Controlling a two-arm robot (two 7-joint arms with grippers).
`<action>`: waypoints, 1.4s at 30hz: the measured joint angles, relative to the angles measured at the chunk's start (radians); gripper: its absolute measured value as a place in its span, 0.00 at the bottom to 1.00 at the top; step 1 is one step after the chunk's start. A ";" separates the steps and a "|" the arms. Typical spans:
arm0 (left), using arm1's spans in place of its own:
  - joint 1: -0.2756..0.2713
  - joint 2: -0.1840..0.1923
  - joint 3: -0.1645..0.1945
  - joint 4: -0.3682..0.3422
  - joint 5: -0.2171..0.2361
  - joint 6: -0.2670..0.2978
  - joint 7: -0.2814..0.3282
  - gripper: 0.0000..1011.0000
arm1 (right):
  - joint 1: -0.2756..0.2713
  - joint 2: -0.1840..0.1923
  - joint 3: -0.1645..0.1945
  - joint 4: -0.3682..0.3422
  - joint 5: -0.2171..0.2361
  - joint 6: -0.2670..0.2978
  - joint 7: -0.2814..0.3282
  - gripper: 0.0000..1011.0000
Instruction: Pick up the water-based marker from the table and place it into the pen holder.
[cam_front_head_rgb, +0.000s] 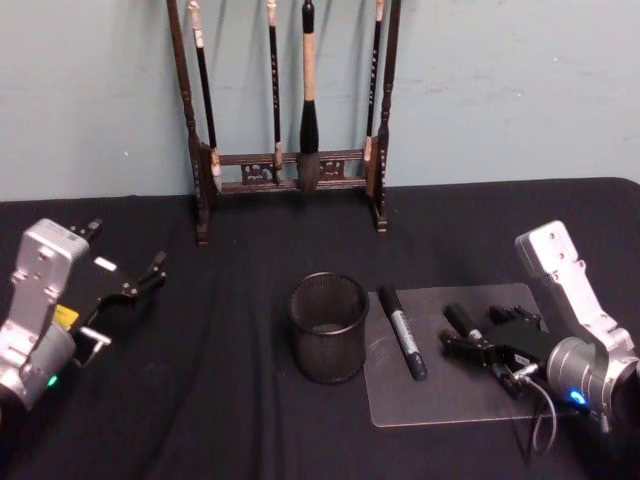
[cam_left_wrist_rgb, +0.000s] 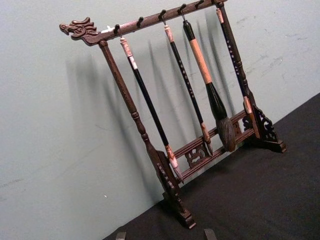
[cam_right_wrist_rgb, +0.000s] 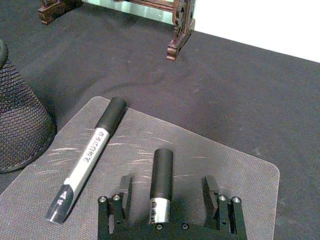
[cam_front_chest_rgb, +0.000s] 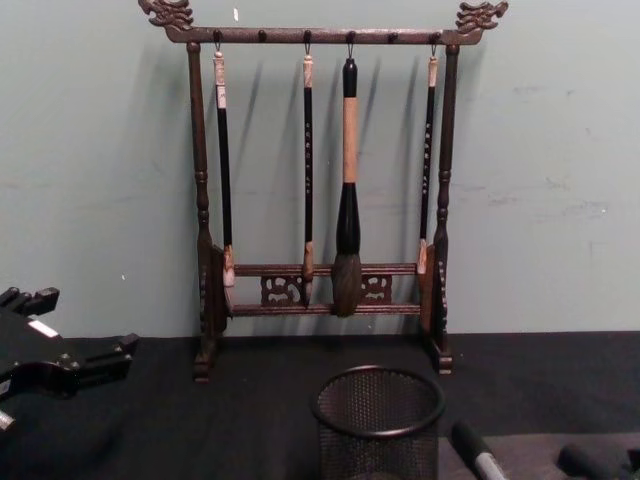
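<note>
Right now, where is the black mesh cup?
In the head view the cup stands mid-table, in front of the brush rack, with a marker on the clear mat to its right.

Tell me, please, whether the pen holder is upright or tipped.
Upright: the pen holder stands on its base, open rim facing up.
</note>
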 joint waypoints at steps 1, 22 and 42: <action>0.000 0.000 0.000 0.000 0.000 0.000 0.000 1.00 | 0.000 0.000 0.000 0.000 0.000 0.000 0.000 0.91; 0.000 0.000 0.000 0.000 0.000 0.000 0.000 1.00 | 0.000 0.000 0.000 0.000 0.000 -0.001 -0.002 0.33; 0.000 0.000 0.000 0.000 0.000 0.000 0.000 1.00 | 0.000 0.000 0.001 0.000 0.000 -0.002 -0.002 0.24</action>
